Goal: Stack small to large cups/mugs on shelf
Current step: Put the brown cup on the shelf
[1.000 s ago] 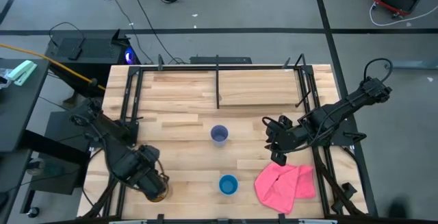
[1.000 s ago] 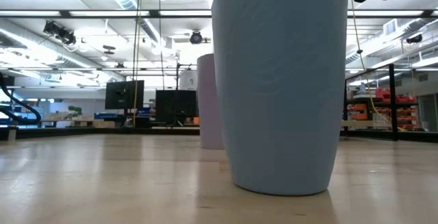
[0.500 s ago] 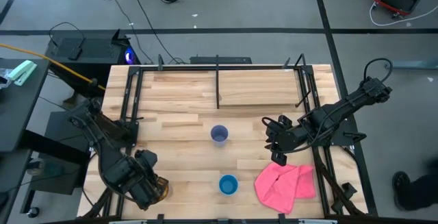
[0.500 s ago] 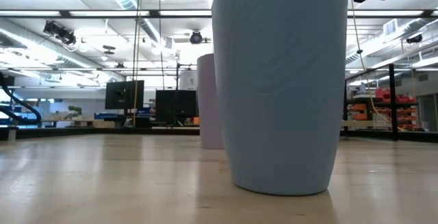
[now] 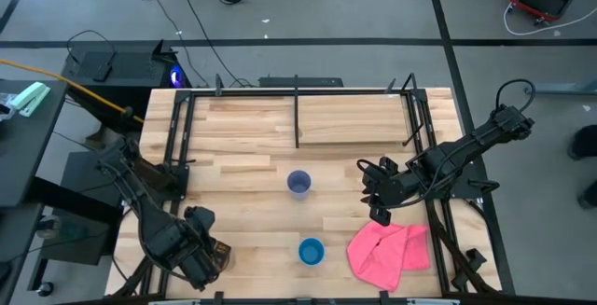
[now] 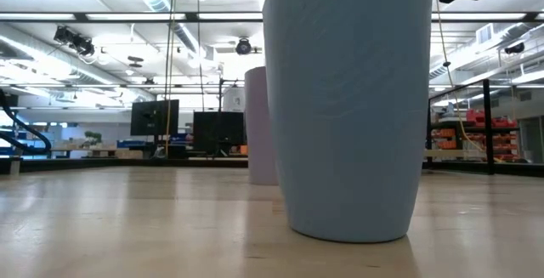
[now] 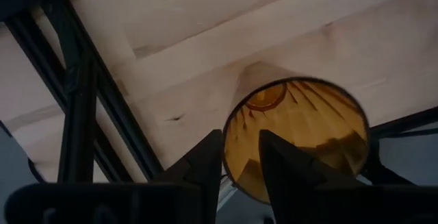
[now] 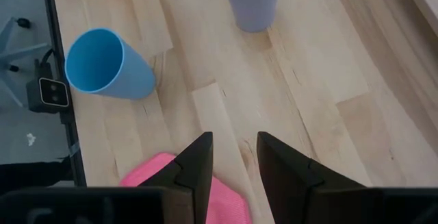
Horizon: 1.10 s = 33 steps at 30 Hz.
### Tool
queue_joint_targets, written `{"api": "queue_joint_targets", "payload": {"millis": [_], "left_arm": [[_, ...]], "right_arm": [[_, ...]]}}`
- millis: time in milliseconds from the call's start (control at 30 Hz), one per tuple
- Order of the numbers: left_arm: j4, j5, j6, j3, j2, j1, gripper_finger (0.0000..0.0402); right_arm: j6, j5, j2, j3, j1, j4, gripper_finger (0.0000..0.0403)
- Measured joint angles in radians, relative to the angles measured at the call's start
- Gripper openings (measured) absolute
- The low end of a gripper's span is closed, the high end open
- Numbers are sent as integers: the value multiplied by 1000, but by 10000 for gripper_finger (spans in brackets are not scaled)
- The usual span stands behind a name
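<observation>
The amber cup [image 7: 301,135] is at the shelf's near left corner, with my left gripper [image 7: 239,166] part open at it; in the high view only a sliver of the amber cup [image 5: 222,252] shows beside that gripper [image 5: 201,258]. The blue cup [image 5: 311,251] stands on its base near the front edge, mouth up. Farther back, at mid-shelf, stands the lavender cup [image 5: 298,184]. My right gripper [image 5: 378,207] hangs open over the shelf's [image 5: 252,128] right half, nothing between its fingers [image 8: 198,162]. My left gripper is part open at the amber cup's rim [image 7: 229,148], one finger [image 7: 280,162] inside the cup and one outside. The fingers come from above, pointing down. The cup is upright, mouth up; I cannot tell whether its base is on the planks.
A crumpled pink cloth [image 5: 387,254] lies at the near right, just below my right gripper. A thin black divider post [image 5: 297,114] stands at the back middle, and black frame rails [image 5: 177,137] run along the left and right sides.
My left gripper has moved a little toward the table's near edge at the left corner, still part open at the amber cup.
</observation>
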Motion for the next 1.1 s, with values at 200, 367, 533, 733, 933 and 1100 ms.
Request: {"api": "queue_joint_targets", "payload": {"millis": [200,367,533,733,933,1100], "left_arm": [[2,-1,-34,0,12,-10,107],[4,0,-46,0,12,-10,107],[2,-4,-57,0,12,-10,107],[3,-11,-68,0,33,-13,107],[2,-9,-94,0,40,-23,107],[1,-2,-114,0,61,-41,107]], "right_arm": [[-1,0,0,0,0,0,122],[-9,0,0,0,0,0,122],[-17,0,0,0,0,0,122],[-20,0,0,0,0,0,122],[-27,0,0,0,0,0,122],[-27,0,0,0,0,0,122]]}}
